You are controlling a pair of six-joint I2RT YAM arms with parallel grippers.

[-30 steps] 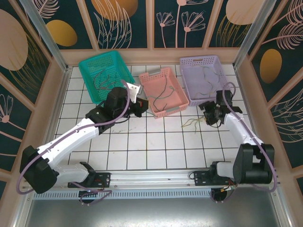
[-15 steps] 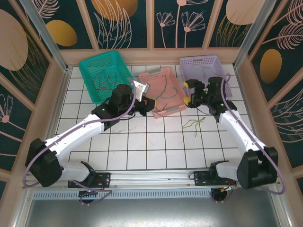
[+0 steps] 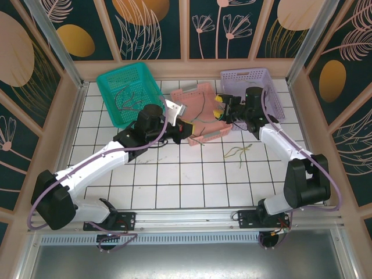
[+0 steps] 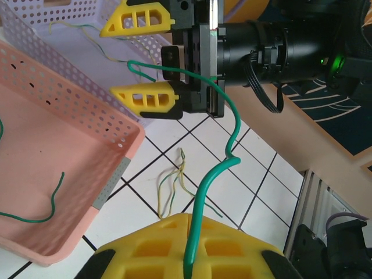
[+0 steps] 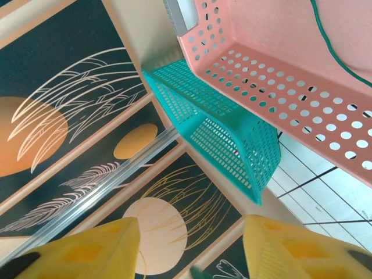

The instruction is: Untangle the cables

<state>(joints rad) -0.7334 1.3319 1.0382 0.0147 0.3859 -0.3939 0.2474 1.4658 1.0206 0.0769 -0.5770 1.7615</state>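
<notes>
The left end effector (image 4: 189, 253) seems clamped on the green cable (image 4: 231, 139), though its fingertips are cropped at the frame edge. From there the cable's long axis runs straight ahead towards the right end effector (image 4: 145, 58). That one faces it with fingers spread wide, the cable's hooked free tip lying between them, so the right arm is nearer that end. The other loose cables (image 4: 174, 183) lie on the worktop (image 4: 250, 186) below both, beside the pink basket (image 4: 87, 116).

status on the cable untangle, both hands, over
Left hand shut on green cable. Right hand open, cable's far end between its fingers. Pink basket corner close beside the span, loose wires on tiles below.
</notes>
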